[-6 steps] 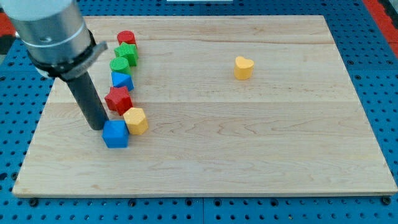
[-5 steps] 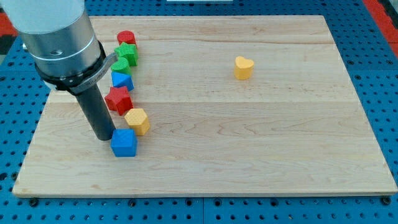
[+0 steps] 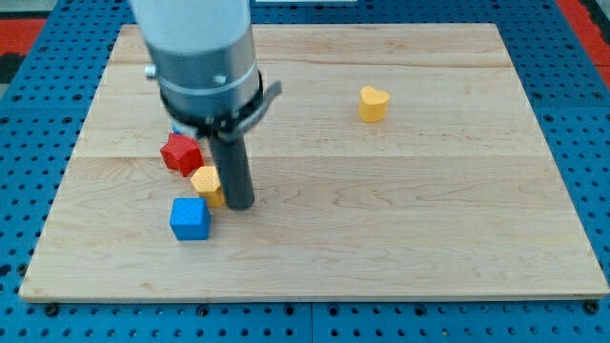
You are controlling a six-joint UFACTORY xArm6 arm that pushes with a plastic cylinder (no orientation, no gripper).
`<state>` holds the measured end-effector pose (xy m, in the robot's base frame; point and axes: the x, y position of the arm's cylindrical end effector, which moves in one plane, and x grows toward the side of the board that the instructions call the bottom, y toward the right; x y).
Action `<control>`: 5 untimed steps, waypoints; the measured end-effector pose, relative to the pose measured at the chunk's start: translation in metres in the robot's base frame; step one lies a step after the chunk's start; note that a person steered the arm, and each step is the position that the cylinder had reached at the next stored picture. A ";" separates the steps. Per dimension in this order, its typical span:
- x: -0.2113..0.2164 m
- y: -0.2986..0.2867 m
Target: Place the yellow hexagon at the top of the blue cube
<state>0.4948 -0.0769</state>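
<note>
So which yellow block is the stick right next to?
The yellow hexagon, sitting just above the blue cube. My tip is right against its right side. The other yellow one, the heart-shaped block, sits far off toward the view's upper right.

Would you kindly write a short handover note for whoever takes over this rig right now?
My tip: down on the board, against the view's right side of the yellow hexagon.
Blocks: the blue cube sits just below the hexagon, slightly toward the view's left, close or touching. A red star-like block lies above the hexagon. A yellow heart stands alone at the view's upper right. The arm hides whatever lies behind it.
Done: the hexagon is roughly above the cube.
Left: probably a small nudge toward the view's left to centre it.
</note>
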 end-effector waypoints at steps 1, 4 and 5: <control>-0.019 0.003; -0.017 -0.021; -0.025 -0.035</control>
